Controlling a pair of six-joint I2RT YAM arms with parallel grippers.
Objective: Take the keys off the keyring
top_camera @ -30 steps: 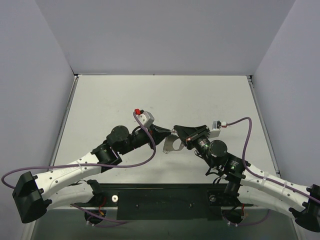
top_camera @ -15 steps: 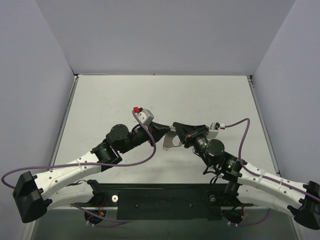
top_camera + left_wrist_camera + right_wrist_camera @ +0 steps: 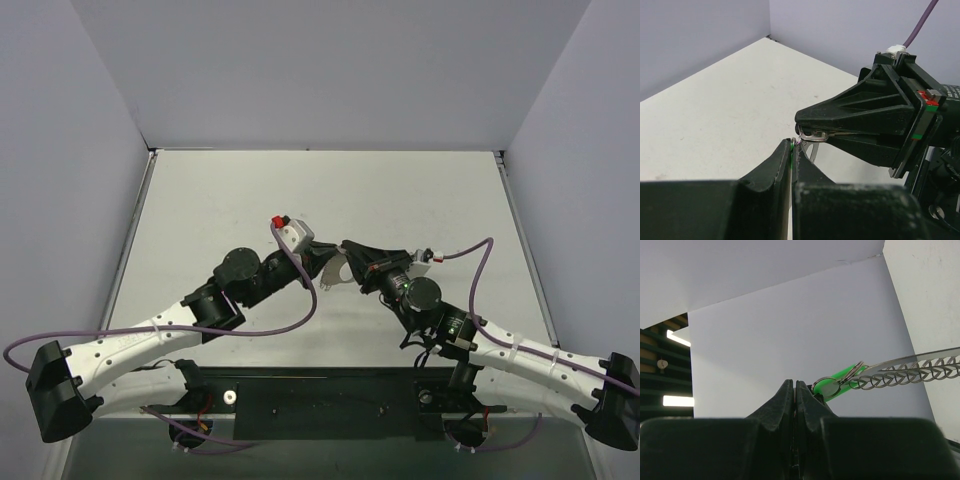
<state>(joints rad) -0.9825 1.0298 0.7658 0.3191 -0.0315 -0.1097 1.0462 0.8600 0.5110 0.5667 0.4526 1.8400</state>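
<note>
Two grippers, tip to tip, raised above the table (image 3: 250,200) at mid-width.

Left gripper: shut tight, nipping the keyring (image 3: 813,135) in the seam of its tips. Wire loop left jutting out past the fingers, clear for working on.

Right gripper: closed down to a sliver on what looks like a thin green tab (image 3: 840,380) threaded on the same ring. Probably placed so as to pull against the left's hold.

From the right wrist: linked chain (image 3: 910,375) trailing away from the ring, off the table surface.

Broad silver piece dangling under the loop, probably a key (image 3: 813,151). Too small to be sure, and no count of keys possible.

Judged purpose of the pose: anchoring the ring with one arm, tugging or sliding with the other, all kept airborne so as to turn freely. No key seen free of the ring yet.
</note>
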